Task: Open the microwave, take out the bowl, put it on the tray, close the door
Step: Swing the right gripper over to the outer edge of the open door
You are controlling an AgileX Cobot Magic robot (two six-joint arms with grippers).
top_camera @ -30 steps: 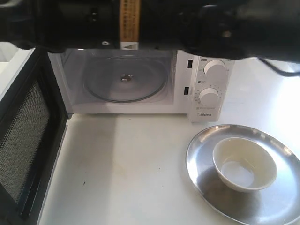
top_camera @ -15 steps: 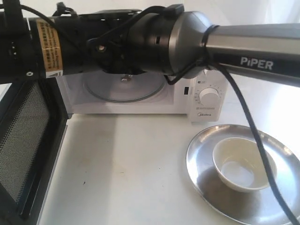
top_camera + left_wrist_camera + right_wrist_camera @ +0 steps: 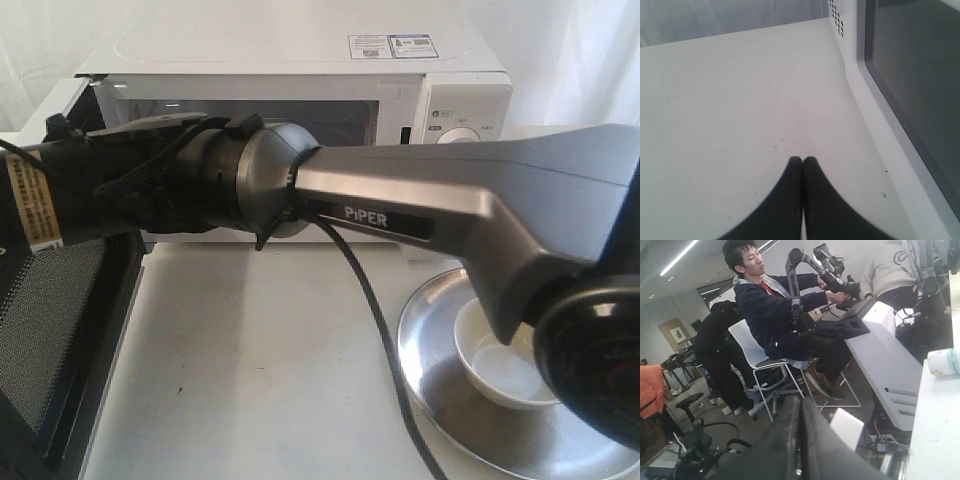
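Note:
The white microwave (image 3: pixel 300 50) stands at the back with its door (image 3: pixel 50 330) swung open to the left, mesh side showing. The cream bowl (image 3: pixel 500 375) sits in the silver tray (image 3: pixel 450 410) at the front right, partly hidden by my right arm (image 3: pixel 400 200). That arm reaches across the oven's mouth toward the door, and its far end passes the left edge. My right gripper (image 3: pixel 801 399) is shut on nothing and points off the table into the room. My left gripper (image 3: pixel 803 160) is shut and empty above the table, beside the door's dark window (image 3: pixel 920 75).
White tabletop (image 3: pixel 260 360) lies between door and tray. A black cable (image 3: pixel 370 320) hangs from the right arm over the table. One white knob (image 3: pixel 465 133) peeks above the arm. People, chairs and another robot rig (image 3: pixel 830 270) fill the room beyond the table.
My right arm has dropped from the top of the exterior view to cross in front of the oven's cavity, now covering the turntable. Bowl, tray and door have stayed put.

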